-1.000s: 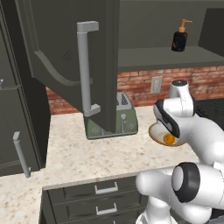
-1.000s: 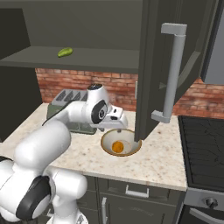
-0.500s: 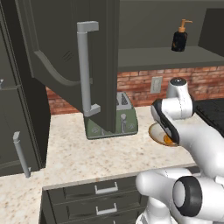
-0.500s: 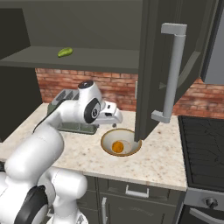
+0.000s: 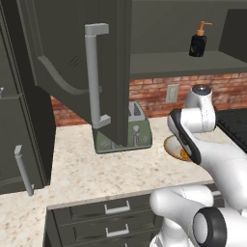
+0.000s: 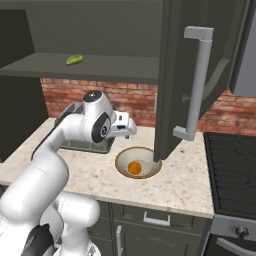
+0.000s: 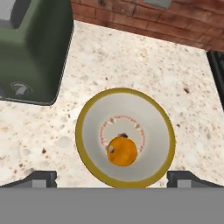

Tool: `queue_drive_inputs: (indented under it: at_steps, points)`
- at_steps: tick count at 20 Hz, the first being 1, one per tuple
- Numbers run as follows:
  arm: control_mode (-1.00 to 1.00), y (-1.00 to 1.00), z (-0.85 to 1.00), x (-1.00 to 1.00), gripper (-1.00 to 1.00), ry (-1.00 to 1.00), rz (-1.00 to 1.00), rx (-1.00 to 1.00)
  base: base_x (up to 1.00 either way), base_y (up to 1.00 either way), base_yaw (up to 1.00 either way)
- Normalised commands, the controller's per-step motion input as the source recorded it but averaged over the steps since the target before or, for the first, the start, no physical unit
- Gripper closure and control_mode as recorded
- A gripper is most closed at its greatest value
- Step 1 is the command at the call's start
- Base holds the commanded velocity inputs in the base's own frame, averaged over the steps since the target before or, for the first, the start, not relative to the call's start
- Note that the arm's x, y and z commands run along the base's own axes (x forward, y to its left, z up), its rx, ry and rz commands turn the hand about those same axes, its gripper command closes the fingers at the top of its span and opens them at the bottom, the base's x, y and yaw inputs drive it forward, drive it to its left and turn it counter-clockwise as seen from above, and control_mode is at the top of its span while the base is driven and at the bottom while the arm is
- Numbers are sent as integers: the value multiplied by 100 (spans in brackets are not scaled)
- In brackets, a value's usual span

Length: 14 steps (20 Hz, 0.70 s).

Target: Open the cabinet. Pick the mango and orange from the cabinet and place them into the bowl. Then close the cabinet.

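With the orange (image 7: 122,151) in the bowl (image 7: 89,118), the mango (image 6: 74,60), at 10 o'clock on the shelf, looks light, firm, slippery and roll-prone, best taken across its narrow middle by the empty, wide-open jaws.

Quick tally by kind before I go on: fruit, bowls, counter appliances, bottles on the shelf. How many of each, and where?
Fruit: 2, the orange lying in the bowl and the mango on the cabinet shelf.
Bowls: 1, the bowl on the counter.
Appliances: 1, a green toaster.
Bottles: 1, a dark soap dispenser on the shelf.
Total: 5.
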Motion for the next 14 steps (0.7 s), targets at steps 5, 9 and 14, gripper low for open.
queue_drive_inputs:
  at_steps: [5,9,14]
  points:
    - [-100,1,46,0,-100,-3,9,0,0,0,0]
    - [-100,1,54,0,-100,-3,7,0,0,0,0]
    - [-100,4,59,0,-100,-2,5,1,0,0,0]
